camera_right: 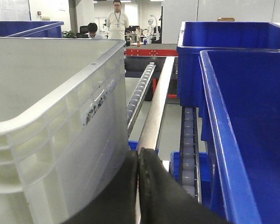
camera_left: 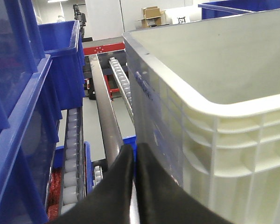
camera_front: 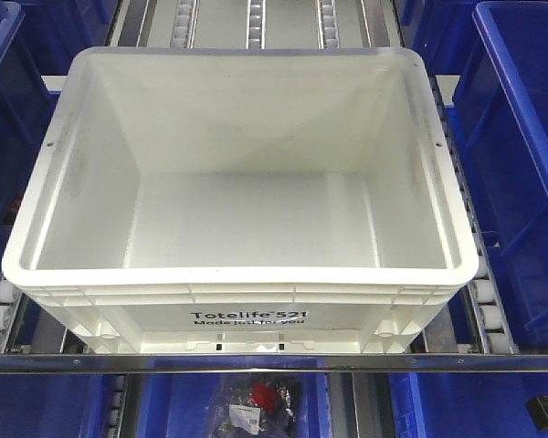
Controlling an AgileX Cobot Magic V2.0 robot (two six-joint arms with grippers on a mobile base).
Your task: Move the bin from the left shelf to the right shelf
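Black left tool [camera_left: 134,156], fingers pressed together, just beside ribbed wall of white Totelife bin [camera_left: 214,140], right tool [camera_right: 138,161] likewise pressed together at opposite wall, bin sitting on roller shelf [camera_front: 487,315] behind steel front bar [camera_front: 274,362], blue bins [camera_front: 521,137] flanking both sides

My left claw [camera_left: 134,154] is matt black, and so is my right claw [camera_right: 138,158]. The bin [camera_front: 247,321] is plain white inside and out, with a grid of ribs on its outer walls and black lettering on the front. The blue bins [camera_front: 521,137] beside it are a deep, even blue. The rollers [camera_front: 490,315] run in grey-white rows, and the front bar [camera_front: 438,362] is shiny silver steel. Far behind, a frame [camera_right: 151,52] is red.
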